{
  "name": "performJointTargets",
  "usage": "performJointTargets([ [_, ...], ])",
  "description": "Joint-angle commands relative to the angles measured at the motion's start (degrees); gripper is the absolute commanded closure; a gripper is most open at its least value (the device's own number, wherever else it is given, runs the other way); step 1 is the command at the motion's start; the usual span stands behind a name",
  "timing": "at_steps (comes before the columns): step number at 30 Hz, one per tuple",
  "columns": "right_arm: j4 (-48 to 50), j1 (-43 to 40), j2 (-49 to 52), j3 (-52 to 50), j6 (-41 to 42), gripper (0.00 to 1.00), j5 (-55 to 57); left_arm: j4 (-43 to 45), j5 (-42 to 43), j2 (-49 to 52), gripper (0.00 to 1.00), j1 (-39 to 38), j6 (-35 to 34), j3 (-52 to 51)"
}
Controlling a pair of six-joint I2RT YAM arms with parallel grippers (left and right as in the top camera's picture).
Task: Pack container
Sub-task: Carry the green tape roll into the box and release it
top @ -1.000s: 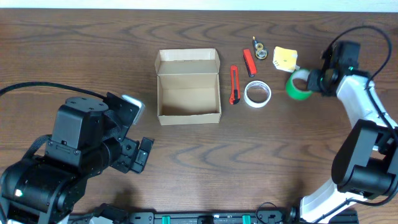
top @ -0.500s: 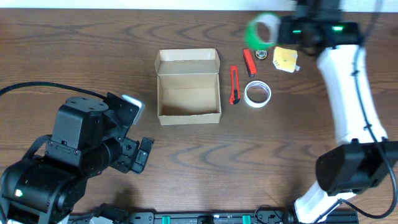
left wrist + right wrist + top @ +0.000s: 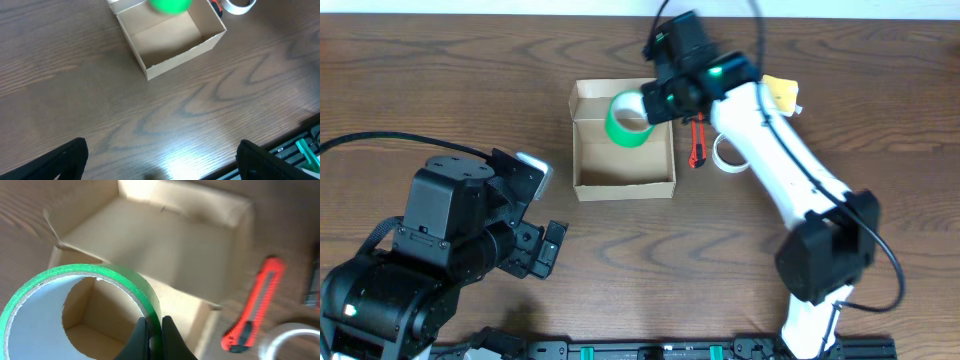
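The container, a tan cardboard box [image 3: 590,180] with its lid flap open at the back, sits at the table's middle; it also shows in the left wrist view [image 3: 170,40] and the right wrist view [image 3: 190,245]. My right gripper [image 3: 655,105] is shut on a green tape roll [image 3: 625,125], holding it above the box's open top; in the right wrist view the fingers [image 3: 153,330] pinch the roll's wall [image 3: 100,277]. My left gripper [image 3: 160,165] is open and empty over bare table near the front left.
Right of the box lie an orange utility knife [image 3: 697,150], a clear tape roll [image 3: 725,160] and a yellow object [image 3: 782,92]. The knife [image 3: 255,315] and the clear roll [image 3: 295,340] also show in the right wrist view.
My right gripper has carried the green tape roll from the far right of the table leftward, to above the box. The left arm has not moved.
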Motion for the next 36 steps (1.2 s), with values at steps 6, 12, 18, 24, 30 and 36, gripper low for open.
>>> performJointTargets([
  [6,0.3,4.7,3.7,0.7,3.0,0.99,3.5,-0.2,0.2,-0.1,0.05,0.2,1.0,0.1],
  [12,1.5,6.8,5.5,0.7,3.6,0.99,4.5,-0.2,0.2,-0.1,0.05,0.2,1.0,0.1],
  [18,2.3,8.7,7.0,0.7,3.6,0.99,8.9,-0.2,0.2,-0.1,0.05,0.2,1.0,0.1],
  [24,4.5,9.5,7.1,0.7,3.6,0.99,10.8,-0.2,0.2,-0.1,0.04,0.2,1.0,0.1],
  [30,5.2,9.7,7.1,0.7,3.5,0.57,10.0,-0.2,0.2,-0.1,0.05,0.2,1.0,0.1],
  [36,5.6,9.7,6.9,1.2,3.5,0.51,5.7,-0.2,0.2,-0.1,0.04,0.2,1.0,0.1],
])
